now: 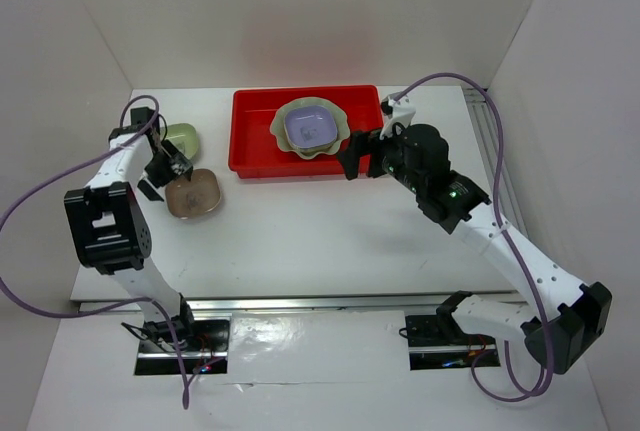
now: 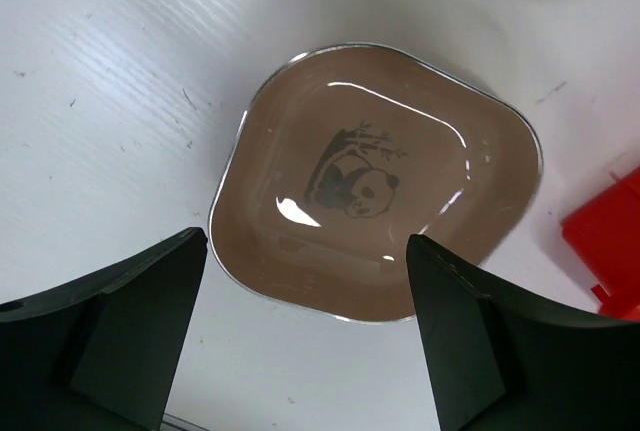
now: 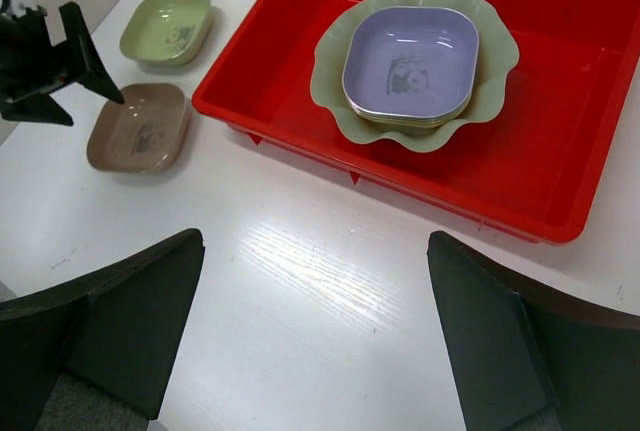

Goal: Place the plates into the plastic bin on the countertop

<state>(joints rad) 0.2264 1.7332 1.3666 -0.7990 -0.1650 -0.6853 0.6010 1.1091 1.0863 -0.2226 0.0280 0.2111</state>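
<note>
Left pincer (image 2: 305,251): standing wide open over the tan-brown dish (image 2: 375,181), one finger showing at each side of the dish's near edge in the wrist view. It is gripping nothing, and I cannot tell whether its tips are touching the dish.
Right pincer (image 3: 315,241): gaping wide open and empty, hanging over bare table just in front of the red bin (image 1: 250,141).
Tan-brown dish: lying flat and hollow side up on the table, left of the bin and outside it. It is a rounded square, so no long axis is showing. Its panda print is facing up.
Olive-green dish (image 1: 180,137): sitting hollow side up just beyond the brown one, nearer the back wall, also outside the bin.
Red bin: lying open side up at the far middle of the table, its long axis running left to right along the back wall.
Pale-green scalloped dish (image 3: 335,91): resting flat inside the bin, near its middle.
Lavender dish (image 3: 410,61): nesting hollow side up on the scalloped one, with a pale edge of another dish peeking out beneath it.
Table (image 1: 330,241): plain white and faintly scuffed.
Room: white walls (image 1: 320,21) are closing in at the left, back and right, and a metal rail (image 1: 300,303) is running along the near edge.
</note>
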